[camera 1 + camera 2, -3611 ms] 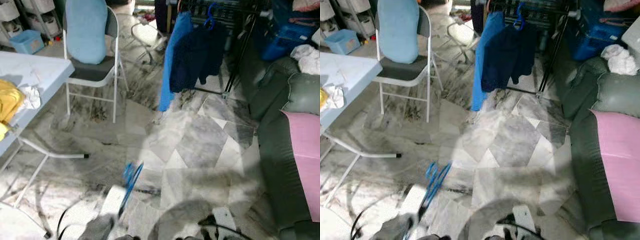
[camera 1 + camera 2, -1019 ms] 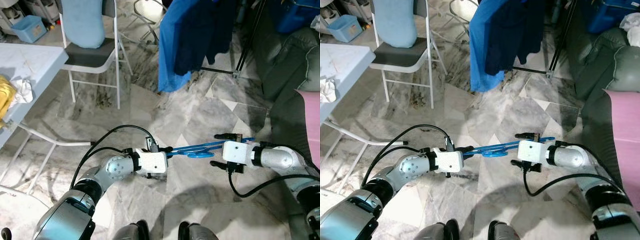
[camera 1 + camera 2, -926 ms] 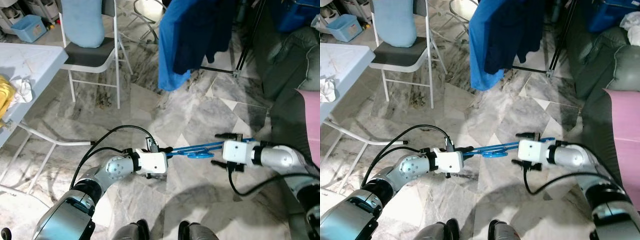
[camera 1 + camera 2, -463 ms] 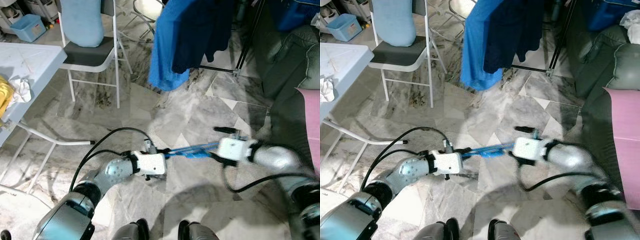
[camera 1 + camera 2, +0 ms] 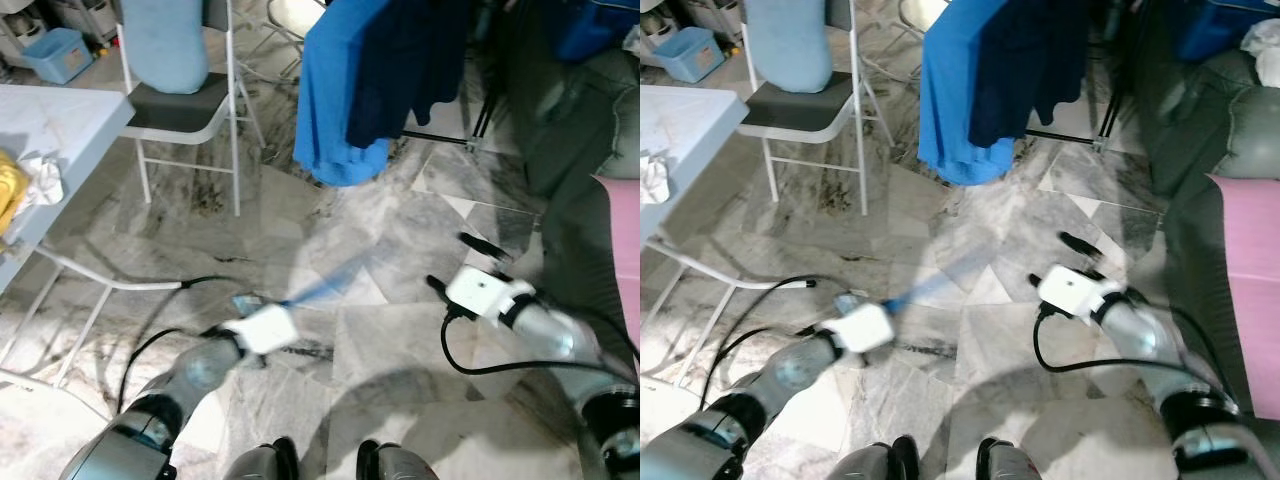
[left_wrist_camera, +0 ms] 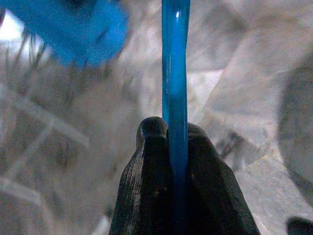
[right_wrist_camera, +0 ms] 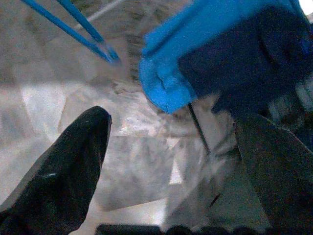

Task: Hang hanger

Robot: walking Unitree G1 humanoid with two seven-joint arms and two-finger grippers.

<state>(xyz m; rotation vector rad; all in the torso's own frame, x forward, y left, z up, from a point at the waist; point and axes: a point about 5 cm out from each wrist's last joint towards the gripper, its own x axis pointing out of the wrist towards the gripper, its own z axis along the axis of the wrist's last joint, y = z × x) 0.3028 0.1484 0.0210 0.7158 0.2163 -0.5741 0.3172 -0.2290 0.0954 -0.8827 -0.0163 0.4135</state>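
**Q:** Where's the hanger, and who has it?

**A:** My left hand (image 6: pixel 176 142) has it. The thin blue plastic hanger (image 5: pixel 325 285) runs up out of the pinch, both black fingers (image 6: pixel 146 161) closed tight on its bar. It sits low over the grey marble floor (image 5: pixel 400 230), blurred, slanting up toward the garments. Hook end too smeared to read.

**Q:** Right hand?

**A:** My right hand (image 5: pixel 462 262) is off the hanger, well apart from it to the right, fingers spread wide, nothing between them. The wrist view past those fingers takes in the hanger's thin blue rods (image 7: pixel 73 29) and the clothes beyond.

**Q:** Why one-handed?

**A:** My guess: one firm pinch on the bar leaves the hook free to go over a rail. The right stays clear, ready to steady.

**Q:** Where does it go?

**A:** Likely the dark clothes rack (image 5: pixel 485 90) ahead, where a bright blue garment (image 5: pixel 335 90) and a navy garment (image 5: pixel 410 60) hang. Rail itself is out of frame, so I can't judge the gap.

**Q:** Other landmarks?

**A:** White folding chair with a pale blue cushion (image 5: pixel 165 45) at left; white table corner (image 5: pixel 110 110) near it.
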